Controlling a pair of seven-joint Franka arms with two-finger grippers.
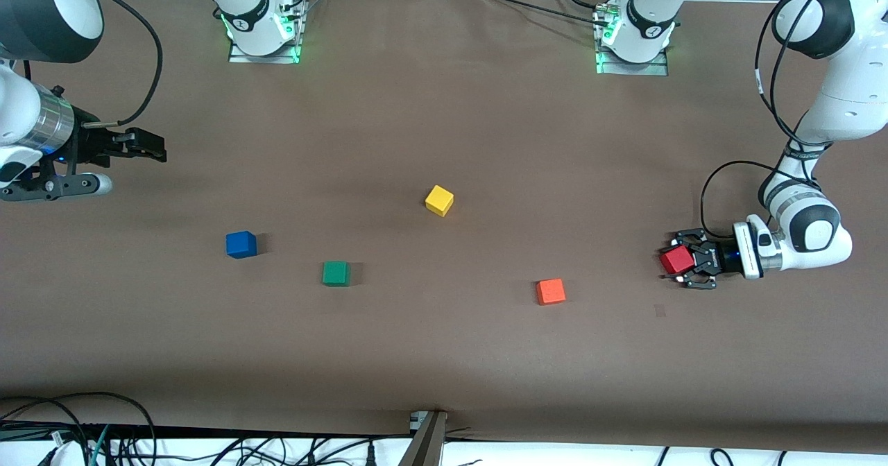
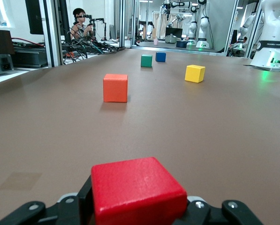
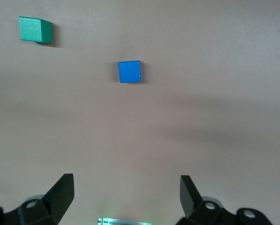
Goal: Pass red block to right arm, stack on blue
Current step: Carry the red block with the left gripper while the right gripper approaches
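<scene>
The red block (image 1: 677, 260) sits low at the left arm's end of the table. My left gripper (image 1: 682, 263) is closing on it, a black finger at each side. In the left wrist view the red block (image 2: 137, 187) fills the space between the fingers of the left gripper (image 2: 139, 200). The blue cube (image 1: 241, 244) rests alone on the table toward the right arm's end and also shows in the right wrist view (image 3: 129, 71). My right gripper (image 1: 154, 148) hangs over bare table at that end. It is open, with nothing between the fingers of the right gripper (image 3: 126, 187).
A green cube (image 1: 336, 273) lies beside the blue one, slightly nearer the front camera. A yellow cube (image 1: 439, 200) sits mid-table. An orange cube (image 1: 550, 291) lies between the green cube and the red block. Cables run along the table's near edge.
</scene>
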